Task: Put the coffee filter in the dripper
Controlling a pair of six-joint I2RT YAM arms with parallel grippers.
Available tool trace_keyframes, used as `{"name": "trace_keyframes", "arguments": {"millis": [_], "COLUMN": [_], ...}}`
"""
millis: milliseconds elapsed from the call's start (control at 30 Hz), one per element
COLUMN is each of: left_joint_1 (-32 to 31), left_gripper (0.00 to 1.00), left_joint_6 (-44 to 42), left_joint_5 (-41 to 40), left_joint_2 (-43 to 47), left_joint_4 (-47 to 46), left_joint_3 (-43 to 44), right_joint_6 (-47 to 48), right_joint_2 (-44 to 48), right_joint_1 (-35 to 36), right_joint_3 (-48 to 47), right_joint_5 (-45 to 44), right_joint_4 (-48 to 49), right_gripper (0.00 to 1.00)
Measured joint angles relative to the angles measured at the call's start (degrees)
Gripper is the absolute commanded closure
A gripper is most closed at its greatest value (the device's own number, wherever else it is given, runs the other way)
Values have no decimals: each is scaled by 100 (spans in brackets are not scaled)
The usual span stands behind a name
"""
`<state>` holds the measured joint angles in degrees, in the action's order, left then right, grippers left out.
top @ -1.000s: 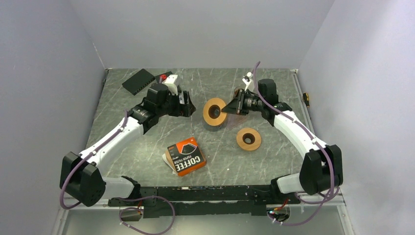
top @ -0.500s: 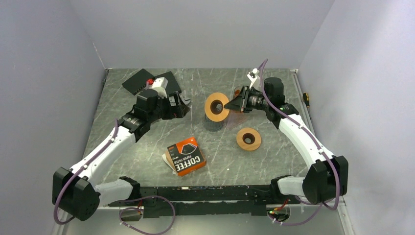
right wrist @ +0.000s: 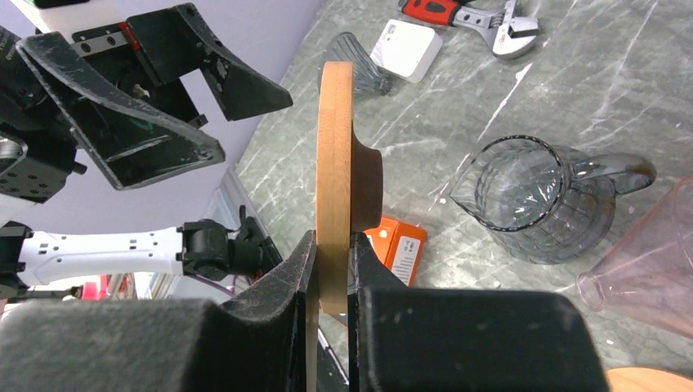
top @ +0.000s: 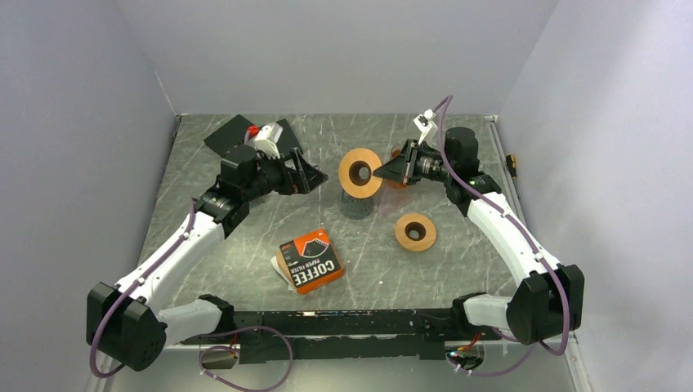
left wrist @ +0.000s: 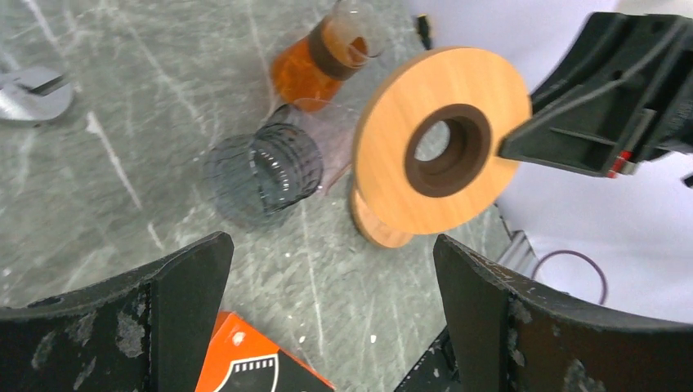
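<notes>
Ring of pale wood (left wrist: 384,175), dark collar (left wrist: 474,151) inside — rim clamped in right fingers (right wrist: 278,298), left fingers (left wrist: 184,286) apart.

Upright dripper ring (top: 360,189); flat filter box (top: 310,261)

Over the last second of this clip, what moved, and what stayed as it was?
The right gripper, shut on the wooden ring, carried it slightly upward in the top view. The left arm drew its wrist back leftward. The left gripper faces the ring, jaws wide open, holding nothing. The coffee filter box, second ring and grey glass jug stayed put.
</notes>
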<state>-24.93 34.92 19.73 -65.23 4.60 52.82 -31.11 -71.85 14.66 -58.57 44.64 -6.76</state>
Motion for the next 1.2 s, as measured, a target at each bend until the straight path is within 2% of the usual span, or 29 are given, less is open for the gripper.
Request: {"name": "trace_keyframes", "arguments": {"millis": [333, 467, 600, 833, 1033, 1200], "left_joint_1": [11, 46, 195, 431, 450, 448], "left_gripper": [9, 9, 15, 24, 19, 11], "left_joint_6": [256, 284, 378, 682, 715, 177], "left_joint_5": [1161, 1281, 1425, 1996, 2238, 1587], "left_joint_2": [-299, -315, -328, -590, -813, -734], "left_joint_4": [-953, -1126, -1270, -2173, -2428, -1580], "left_joint_3": [-9, -11, -15, -127, -136, -98], "right_joint_6": [-247, -391, -507, -710, -743, -748], "right_joint_2": [37, 151, 260, 251, 63, -472], "right_joint_1": [-22, -26, -26, -26, -26, -28], "right_joint_3": [0, 0, 0, 2, 0, 2], "right_joint_5": [170, 299, 411, 531, 505, 197], "right_joint_4": [474, 796, 1038, 1294, 1342, 1174], "right_gripper": [100, 100, 100, 100, 100, 100]}}
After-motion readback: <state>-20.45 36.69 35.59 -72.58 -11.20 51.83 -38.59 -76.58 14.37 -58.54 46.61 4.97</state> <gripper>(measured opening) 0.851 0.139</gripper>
